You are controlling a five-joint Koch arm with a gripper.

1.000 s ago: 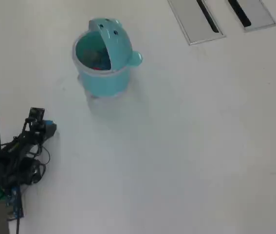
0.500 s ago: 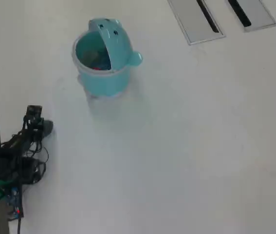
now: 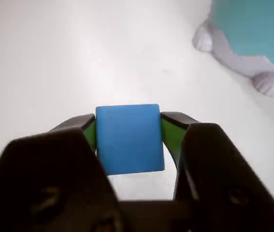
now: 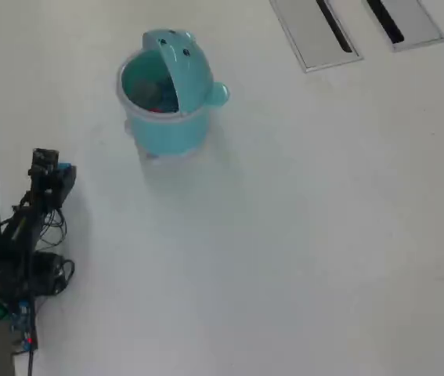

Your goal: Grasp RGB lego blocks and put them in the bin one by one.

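A blue block point(image 3: 129, 138) sits clamped between the green pads of my gripper point(image 3: 129, 135), held above the white table in the wrist view. Overhead, the gripper point(image 4: 59, 174) is at the table's left side with a bit of the blue block point(image 4: 65, 168) showing, below and left of the bin. The teal bin point(image 4: 167, 125) stands open with its animal-face lid point(image 4: 186, 66) flipped up, and something red point(image 4: 156, 109) lies inside it. In the wrist view the bin's base point(image 3: 252, 29) fills the top right corner. No green block is in view.
Two grey slotted panels point(image 4: 315, 31) lie at the table's top right in the overhead view. The arm's base and cables point(image 4: 18, 274) sit at the left edge. The white table point(image 4: 300, 235) spreads right of the arm.
The gripper with the blue block has swung up and slightly left in the overhead view, rising from the table and stretching toward the bin's side.
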